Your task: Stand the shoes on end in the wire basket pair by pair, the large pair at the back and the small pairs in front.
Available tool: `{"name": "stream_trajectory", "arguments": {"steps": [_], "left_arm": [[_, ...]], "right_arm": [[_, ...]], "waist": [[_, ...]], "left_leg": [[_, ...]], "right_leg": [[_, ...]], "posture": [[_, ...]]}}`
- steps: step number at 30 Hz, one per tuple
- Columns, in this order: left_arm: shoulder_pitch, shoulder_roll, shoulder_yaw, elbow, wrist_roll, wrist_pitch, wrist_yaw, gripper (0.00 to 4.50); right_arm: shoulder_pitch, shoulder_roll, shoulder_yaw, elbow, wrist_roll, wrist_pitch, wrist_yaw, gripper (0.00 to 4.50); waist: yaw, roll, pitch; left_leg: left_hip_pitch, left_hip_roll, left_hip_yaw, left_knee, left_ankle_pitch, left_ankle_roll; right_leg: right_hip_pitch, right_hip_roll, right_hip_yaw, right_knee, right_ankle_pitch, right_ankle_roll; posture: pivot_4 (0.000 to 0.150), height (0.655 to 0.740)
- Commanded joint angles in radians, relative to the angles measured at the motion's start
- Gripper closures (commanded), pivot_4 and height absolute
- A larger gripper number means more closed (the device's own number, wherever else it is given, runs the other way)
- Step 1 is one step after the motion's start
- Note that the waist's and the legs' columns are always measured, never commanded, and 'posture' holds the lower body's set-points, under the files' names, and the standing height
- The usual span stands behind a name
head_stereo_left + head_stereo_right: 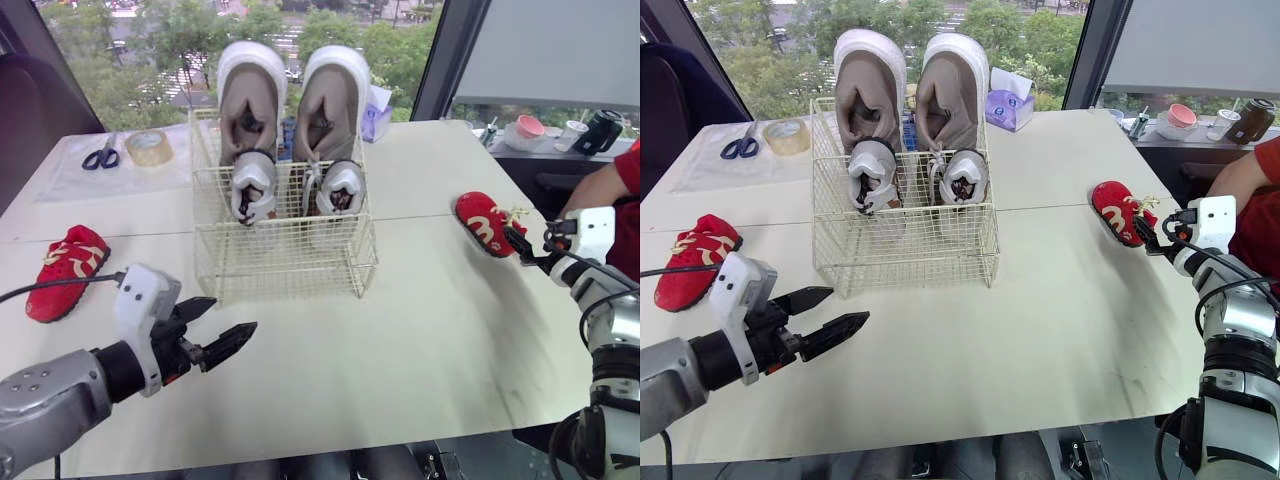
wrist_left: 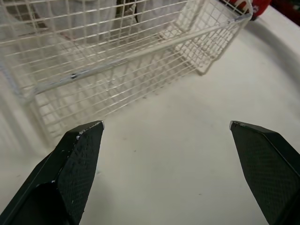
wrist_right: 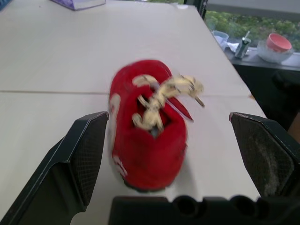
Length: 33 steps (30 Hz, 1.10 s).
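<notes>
A white wire basket (image 1: 285, 262) stands mid-table. At its back stands a large tan-and-white pair (image 1: 250, 95), toes up. Two small grey shoes (image 1: 253, 185) stand on end in front of them. One red shoe (image 1: 65, 270) lies flat at the table's left. The other red shoe (image 1: 488, 222) lies at the right. My right gripper (image 3: 168, 116) is open, a finger on each side of this shoe's heel, not closed on it. My left gripper (image 1: 215, 325) hovers open and empty over the table just in front of the basket's (image 2: 117, 61) near left corner.
Scissors (image 1: 100, 155) and a roll of tape (image 1: 148, 147) lie at the far left. A purple tissue pack (image 1: 377, 115) sits behind the basket. A person's arm in a red sleeve (image 1: 600, 185) is at the right edge, with bowls (image 1: 528, 128) on a ledge beyond.
</notes>
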Motion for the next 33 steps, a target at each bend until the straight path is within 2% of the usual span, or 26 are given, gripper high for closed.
{"name": "stream_trajectory", "arguments": {"steps": [1,8,14,23,26,30,31,33], "left_arm": [[0.036,0.036,0.068,-0.021,-0.155,-0.058,-0.042,0.06],[0.074,0.083,0.056,0.001,-0.193,-0.091,-0.058,0.06],[0.088,0.103,0.046,0.008,-0.176,-0.095,-0.068,0.06],[0.118,0.140,0.067,0.006,-0.135,-0.075,-0.096,0.06],[0.134,0.144,0.094,0.001,-0.141,-0.077,-0.094,0.00],[0.155,0.144,0.124,0.001,-0.146,-0.078,-0.100,0.00],[0.160,0.142,0.129,0.000,-0.144,-0.078,-0.100,0.00],[0.168,0.138,0.133,-0.002,-0.138,-0.079,-0.104,0.00]], "right_arm": [[0.008,-0.021,-0.015,0.006,-0.006,-0.046,0.021,0.00],[0.008,0.003,-0.011,0.003,0.019,-0.021,0.082,0.00],[-0.034,0.018,-0.007,0.071,0.017,-0.015,0.093,0.00],[-0.220,0.028,0.044,0.475,-0.068,-0.162,0.115,0.00],[-0.258,0.037,0.050,0.533,-0.085,-0.195,0.115,0.86],[-0.288,0.054,0.049,0.568,-0.095,-0.220,0.107,2.64],[-0.291,0.058,0.051,0.572,-0.097,-0.224,0.105,2.86],[-0.293,0.064,0.052,0.575,-0.102,-0.229,0.104,2.91]], "waist": [[0.000,0.000,0.000],[0.001,0.002,0.000],[0.001,0.002,0.000],[-0.005,0.003,0.001],[-0.005,0.004,0.001],[-0.006,0.004,0.001],[-0.006,0.004,0.001],[-0.006,0.004,0.001]], "left_leg": [[0.000,0.000,0.000,0.000,0.000,0.000],[0.000,0.000,0.000,0.000,0.000,0.000],[0.000,0.000,0.000,0.000,0.000,0.000],[0.000,-0.001,0.000,0.000,0.000,0.000],[0.000,-0.001,0.000,-0.001,0.000,0.000],[0.000,-0.001,0.000,-0.001,0.000,0.000],[0.000,-0.001,0.000,-0.001,0.000,0.000],[0.000,-0.001,0.000,-0.001,0.000,0.000]], "right_leg": [[0.000,0.000,0.000,0.000,0.000,0.000],[0.000,0.000,0.000,0.000,0.000,0.000],[0.000,0.000,0.000,0.000,0.000,0.000],[0.000,0.000,0.000,-0.001,0.000,0.000],[0.000,0.000,0.000,-0.001,0.000,0.000],[0.000,0.000,0.000,-0.001,0.000,0.000],[0.000,0.000,0.000,-0.001,0.000,0.000],[0.000,0.000,0.000,-0.001,0.000,0.000]], "posture": [[0.150,0.7400],[0.150,0.7400],[0.150,0.7400],[0.150,0.7400],[0.150,0.7400],[0.150,0.7400],[0.150,0.7400],[0.150,0.7400]]}}
